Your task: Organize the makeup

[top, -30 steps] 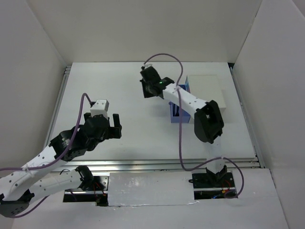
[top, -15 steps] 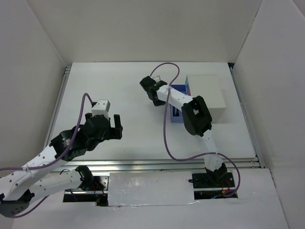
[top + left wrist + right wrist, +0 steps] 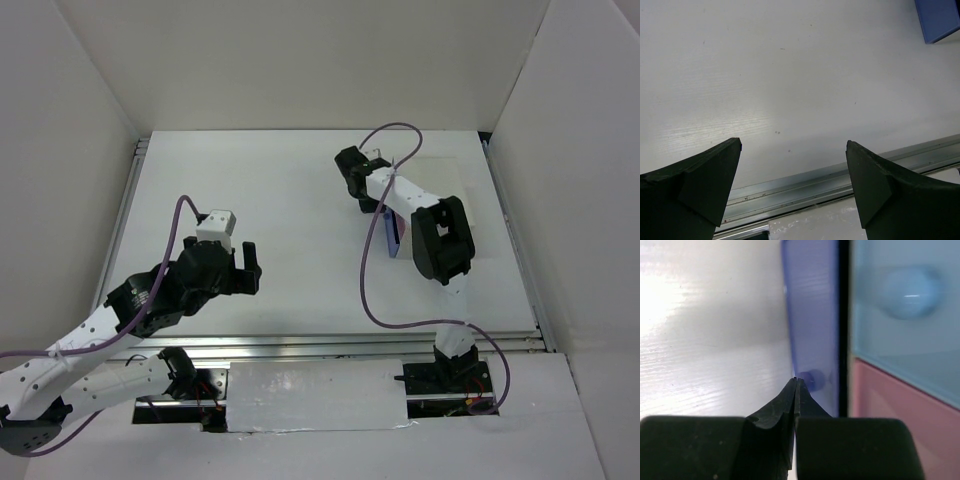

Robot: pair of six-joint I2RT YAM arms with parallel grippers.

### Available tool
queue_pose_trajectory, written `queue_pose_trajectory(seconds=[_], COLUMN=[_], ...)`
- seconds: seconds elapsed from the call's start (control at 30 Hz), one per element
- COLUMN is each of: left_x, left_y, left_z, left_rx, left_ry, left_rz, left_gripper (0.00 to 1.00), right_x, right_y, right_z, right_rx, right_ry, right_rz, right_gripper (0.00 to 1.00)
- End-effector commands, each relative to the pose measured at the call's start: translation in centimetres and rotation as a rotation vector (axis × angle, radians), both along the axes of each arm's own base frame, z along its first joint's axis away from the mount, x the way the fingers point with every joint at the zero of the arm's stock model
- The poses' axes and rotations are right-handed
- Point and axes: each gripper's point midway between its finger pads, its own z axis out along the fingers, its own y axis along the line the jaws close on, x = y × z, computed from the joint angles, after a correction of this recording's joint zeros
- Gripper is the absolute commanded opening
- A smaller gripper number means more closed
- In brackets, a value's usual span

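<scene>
My left tool (image 3: 792,145) hangs spread above the bench (image 3: 790,60). My right tool (image 3: 796,382) is pressed together, tips just beside the blue drawer (image 3: 812,315) knob (image 3: 813,379). I can't see the makeup in any view.

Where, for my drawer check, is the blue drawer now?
Right wrist view, centre: the blue drawer sits just beyond the shut right end effector, with a pale blue drawer and a pink drawer to its right.

The left gripper (image 3: 793,144) gapes wide; the right gripper (image 3: 796,382) looks closed.
</scene>
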Motion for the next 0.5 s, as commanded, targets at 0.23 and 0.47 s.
queue_pose_trajectory(seconds=[0.23,0.47], left_x=[0.2,0.2], left_y=[-0.3,-0.4], left_z=[0.4,0.3], left_rx=[-0.009,-0.010], left_ry=[-0.022,-0.021], left_rz=[-0.015,-0.017], left_gripper=[0.99,0.99], right_x=[0.0,0.0], right_y=[-2.6,-1.7], right_z=[4.3,3.6], right_rx=[-0.032,-0.026], right_ry=[-0.080,-0.072], right_rz=[-0.032,-0.013], right_gripper=[0.00,0.01])
